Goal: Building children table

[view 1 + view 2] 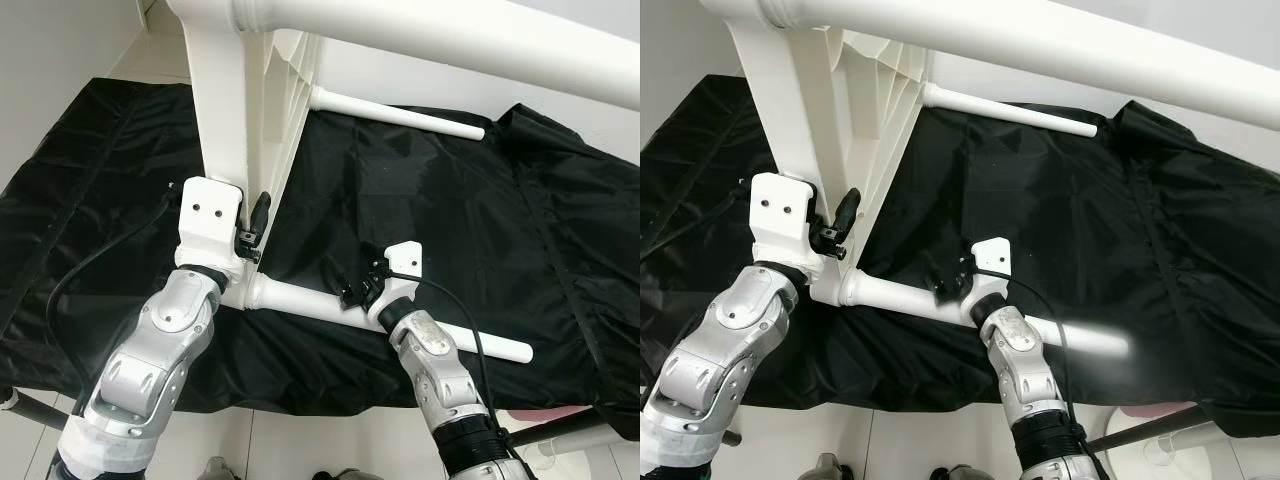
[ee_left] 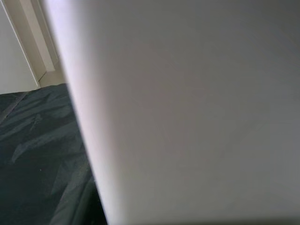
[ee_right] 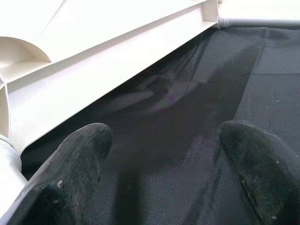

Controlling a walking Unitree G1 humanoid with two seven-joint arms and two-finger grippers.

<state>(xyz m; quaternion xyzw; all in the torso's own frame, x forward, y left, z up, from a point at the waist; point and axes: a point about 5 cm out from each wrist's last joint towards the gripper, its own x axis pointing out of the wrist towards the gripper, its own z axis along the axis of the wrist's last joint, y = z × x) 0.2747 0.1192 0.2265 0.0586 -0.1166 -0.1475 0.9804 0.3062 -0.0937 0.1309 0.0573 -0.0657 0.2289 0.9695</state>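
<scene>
Left hand (image 1: 250, 235) presses against the upright white tabletop panel (image 1: 235, 110), steadying it on edge over the black sheet (image 1: 450, 210); whether its fingers are apart cannot be told. Right hand (image 1: 358, 285), fingers spread and empty, hovers beside the lower white leg (image 1: 300, 300), wrist angled toward the panel, probably to seat it.

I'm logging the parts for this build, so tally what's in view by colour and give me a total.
White: 4 - the tabletop standing on edge and 3 table legs.
Black: 1 - the sheet spread over a table under them.
Silver arms with grippers: 2 - left gripper at the tabletop, right gripper at the near leg.
Total: 7
</scene>
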